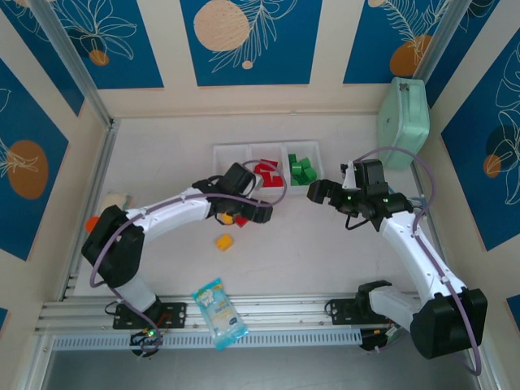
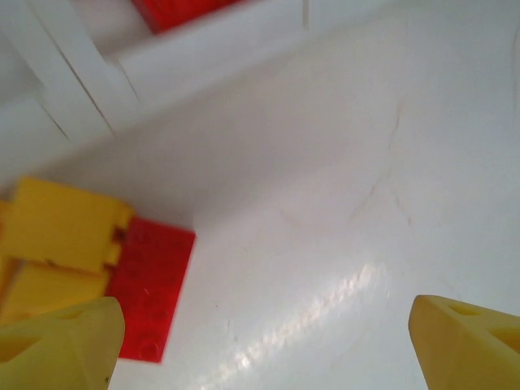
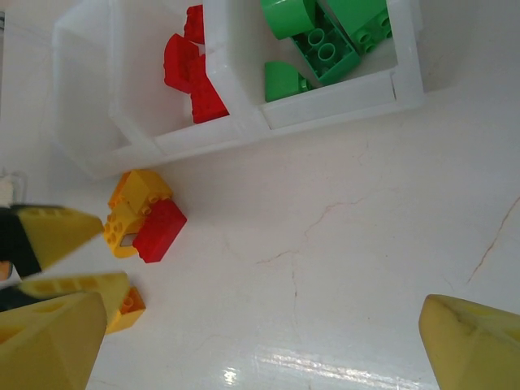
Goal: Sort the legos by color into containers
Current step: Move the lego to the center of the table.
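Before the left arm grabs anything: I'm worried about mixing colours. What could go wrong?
The red brick lies against the yellow bricks, so the open left pincer might take both or shove one away. They also sit near the tray wall, so the pincer could catch on it.

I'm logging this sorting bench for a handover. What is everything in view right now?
tray: one, white, three compartments, far middle of the table
green legos: about four, green, right compartment
red legos: about three, red, middle compartment
loose red lego: one, red, on the table before the tray
loose yellow legos: at least three, yellow-orange, table near the left hand
case: one, mint green, far right
packet: one, blue and white, near edge
bottle: one, pale with orange cap, left edge
left hand: yellow fingers, open, beside the loose bricks
right hand: yellow fingers, open, before the tray
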### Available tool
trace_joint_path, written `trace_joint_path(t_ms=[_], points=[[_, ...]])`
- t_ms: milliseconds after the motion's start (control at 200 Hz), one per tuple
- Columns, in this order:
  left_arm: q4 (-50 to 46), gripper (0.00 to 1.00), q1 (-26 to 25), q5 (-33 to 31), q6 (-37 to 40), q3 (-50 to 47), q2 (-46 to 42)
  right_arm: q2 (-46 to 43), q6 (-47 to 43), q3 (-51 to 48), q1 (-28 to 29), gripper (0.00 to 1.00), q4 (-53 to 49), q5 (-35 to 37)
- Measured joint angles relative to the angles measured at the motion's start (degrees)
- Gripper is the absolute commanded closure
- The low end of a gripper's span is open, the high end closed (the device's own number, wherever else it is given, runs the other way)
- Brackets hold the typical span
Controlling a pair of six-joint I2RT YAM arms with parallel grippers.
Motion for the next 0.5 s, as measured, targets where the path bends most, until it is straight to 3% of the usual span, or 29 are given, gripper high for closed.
trace_joint_path(t_ms=[500], points=[[-1.33,0.14,-0.59,-3.02,-0.44,4.57,10.36,-0.28,0.50,-0.02,-0.04,0.01,-0.61,-0.83]])
